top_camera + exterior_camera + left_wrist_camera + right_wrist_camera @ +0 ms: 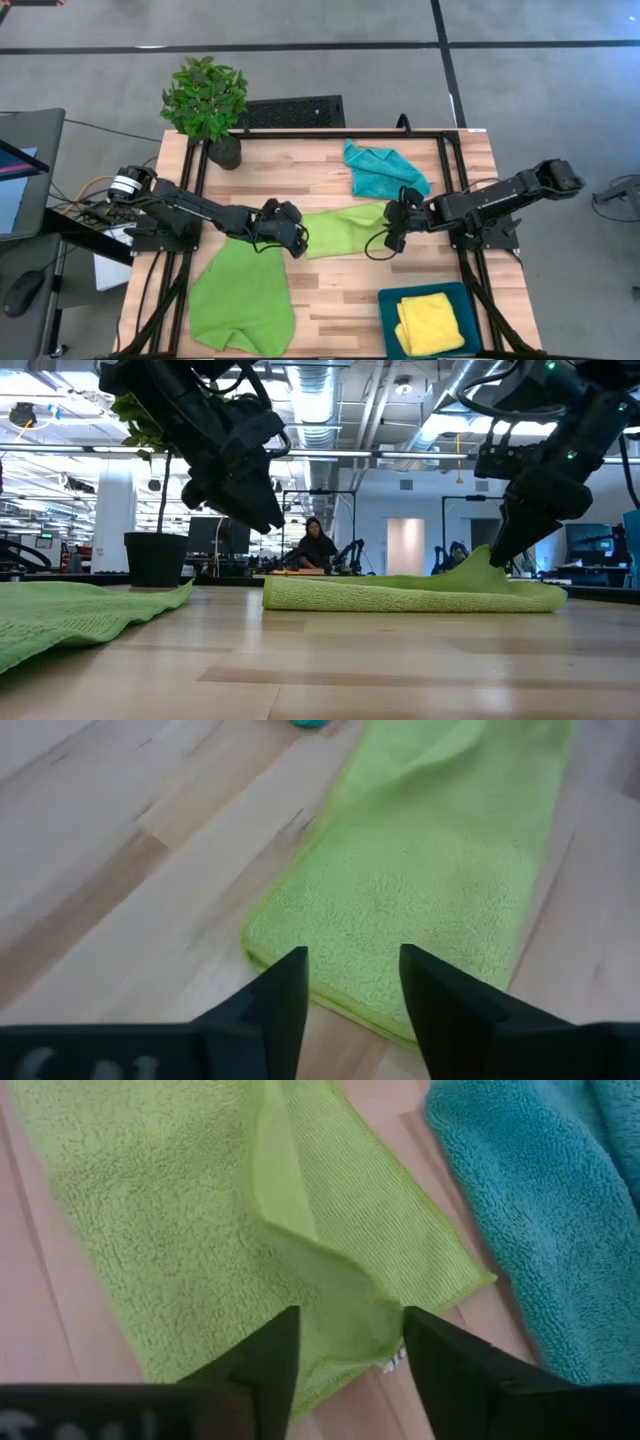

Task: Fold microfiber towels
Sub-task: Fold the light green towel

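The left gripper [297, 243] hangs with fingers parted and empty over the near end of the folded lime towel [343, 229] at the table's [320, 170] centre. At the other end the right gripper [391, 236] stands open too; one corner peaks up beside it, possibly snagged. The cloth looks light, soft and floppy, so it is best pinched at corners or along the folded edge.

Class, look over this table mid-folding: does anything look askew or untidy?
Yes. The folded green towel in the middle has one corner sticking up beside the right gripper, so the fold is uneven. The turquoise towel lies crumpled, and the other green towel sprawls unfolded at the table's edge.
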